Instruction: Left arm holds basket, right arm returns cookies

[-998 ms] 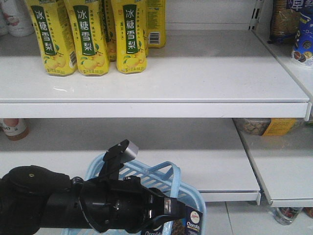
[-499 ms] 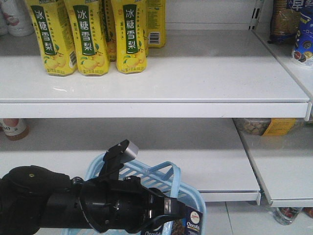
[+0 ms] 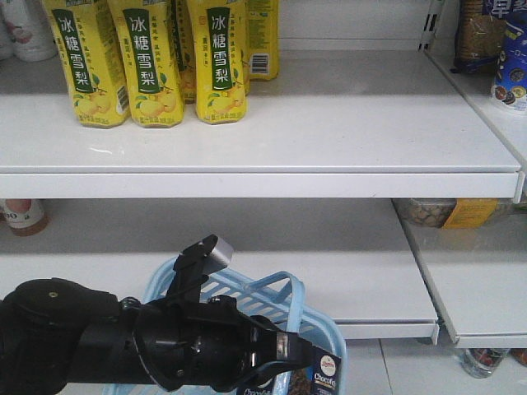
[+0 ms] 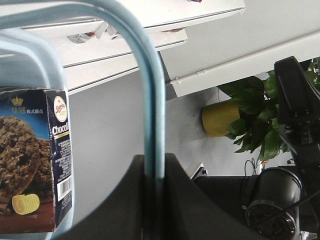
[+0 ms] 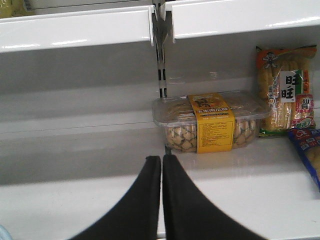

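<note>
The light blue basket [image 3: 247, 292] hangs low in front of the shelves, and my bulky left arm [image 3: 165, 346] reaches across it. In the left wrist view my left gripper [image 4: 154, 161] is shut on the basket's looped handle [image 4: 152, 95]. The cookies [image 3: 326, 374], a dark navy box with cookie pictures, stand upright inside the basket [image 4: 35, 160]. My right gripper [image 5: 162, 160] is shut with nothing between its fingers. It points at the lower shelf, away from the basket. Part of a second black arm [image 4: 297, 115] shows at the right of the left wrist view.
Yellow drink cartons [image 3: 148, 66] stand at the left of the upper white shelf [image 3: 346, 123]. A clear tub of biscuits with a yellow label [image 5: 210, 122] and a snack bag [image 5: 285, 95] lie on the lower shelf. A potted plant [image 4: 250, 115] stands behind.
</note>
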`<state>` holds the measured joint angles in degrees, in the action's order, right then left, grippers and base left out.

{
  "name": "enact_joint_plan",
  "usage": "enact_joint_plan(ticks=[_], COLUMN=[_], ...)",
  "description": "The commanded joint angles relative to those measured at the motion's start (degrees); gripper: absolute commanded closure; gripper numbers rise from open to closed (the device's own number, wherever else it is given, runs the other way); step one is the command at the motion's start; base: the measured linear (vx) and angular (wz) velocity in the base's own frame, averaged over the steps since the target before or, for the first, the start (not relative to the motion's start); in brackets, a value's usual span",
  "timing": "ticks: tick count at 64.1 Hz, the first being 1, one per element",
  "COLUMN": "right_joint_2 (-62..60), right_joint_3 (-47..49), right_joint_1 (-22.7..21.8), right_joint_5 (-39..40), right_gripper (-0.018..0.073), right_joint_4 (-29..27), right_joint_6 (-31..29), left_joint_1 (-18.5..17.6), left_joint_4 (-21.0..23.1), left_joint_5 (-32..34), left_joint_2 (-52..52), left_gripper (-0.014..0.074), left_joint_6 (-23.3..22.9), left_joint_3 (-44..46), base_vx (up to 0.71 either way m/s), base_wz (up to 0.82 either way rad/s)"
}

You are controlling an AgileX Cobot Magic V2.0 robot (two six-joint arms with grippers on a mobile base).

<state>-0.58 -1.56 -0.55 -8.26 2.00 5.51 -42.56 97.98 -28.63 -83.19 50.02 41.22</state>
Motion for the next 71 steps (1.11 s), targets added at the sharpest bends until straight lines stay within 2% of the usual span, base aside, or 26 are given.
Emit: enact_joint_plan(ticks=[1,23,34,51,63,71], right_joint_2=[-0.7,-0.7,0.5,16.4,25.1,28.7], right_joint_3=[-0.2,0.5,8.1,22.4,23.7,23.7], right_joint_1=[0.0,0.0,0.0,0.0,0.0,0.0], right_joint_5=[4.2,5.5,3.5,-4.3,-4.2,-4.0], right_gripper=[0.0567,0.0567,0.0567,0.0567,0.0567,0.0567], right_joint_4=[0.6,-0.3,-0.1,-0.2,-2.0,-5.1], right_joint_6=[-0.1,0.0,-0.1,0.0,-0.1,0.4], left_joint_1=[-0.2,-0.2,-0.2,-0.2,-0.2,-0.2], left_joint_4=[3.3,3.3,3.3,3.3,3.3,3.3], left_joint_5=[-1.2,-1.2,-1.2,-1.2,-1.2,-1.2], left_joint_2=[2.4,2.4,2.4,2.4,2.4,2.4], left_gripper=[0.0603,0.0603,0.0603,0.0603,0.0603,0.0603], left_joint_6=[1.2,1.2,1.2,1.2,1.2,1.2], left_joint_3=[1.6,1.6,1.6,1.6,1.6,1.6], base_vx=[0.0,0.0,0.0,0.0,0.0,0.0], base_wz=[0.0,0.0,0.0,0.0,0.0,0.0])
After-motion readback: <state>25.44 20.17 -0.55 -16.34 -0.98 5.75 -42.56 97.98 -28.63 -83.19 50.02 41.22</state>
